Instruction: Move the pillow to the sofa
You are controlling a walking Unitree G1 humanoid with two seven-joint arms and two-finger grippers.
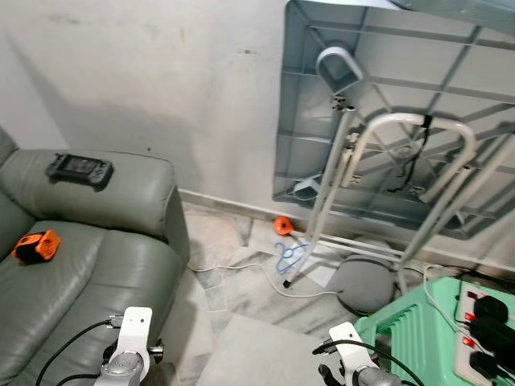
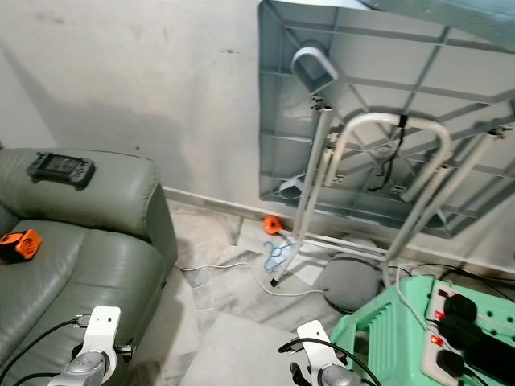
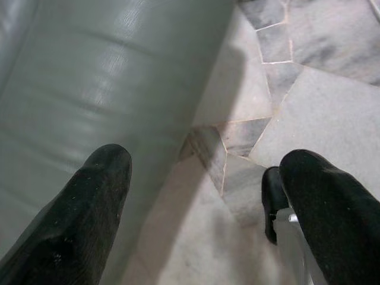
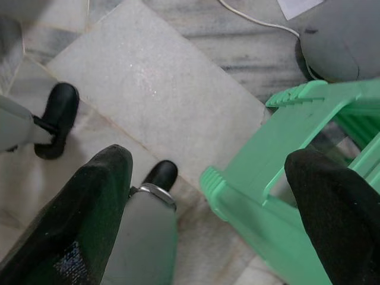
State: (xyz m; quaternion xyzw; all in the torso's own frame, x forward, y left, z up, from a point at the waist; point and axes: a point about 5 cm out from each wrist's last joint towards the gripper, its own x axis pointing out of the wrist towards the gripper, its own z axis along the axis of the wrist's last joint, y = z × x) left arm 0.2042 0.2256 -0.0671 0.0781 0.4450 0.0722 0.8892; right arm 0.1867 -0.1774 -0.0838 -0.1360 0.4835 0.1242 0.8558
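- While both arms hang low, the left tool (image 3: 202,208) is seen spread apart, nothing between its fingers, beside the sofa (image 1: 88,265) front and above the marble floor (image 3: 309,107).
- Right tool (image 4: 208,214) is likewise spread and empty, held over the floor next to a green stool (image 4: 285,160).
- Pillow (image 1: 366,283), grey and round, is found on the floor by the wall, just behind the green stool and under the legs of a white frame (image 1: 402,177); well apart from the sofa.
- On the sofa seat an orange gadget (image 1: 36,246) is noted; on its armrest, a black handheld console (image 1: 79,170).
- Power strip (image 1: 483,330) is recorded atop the stool.
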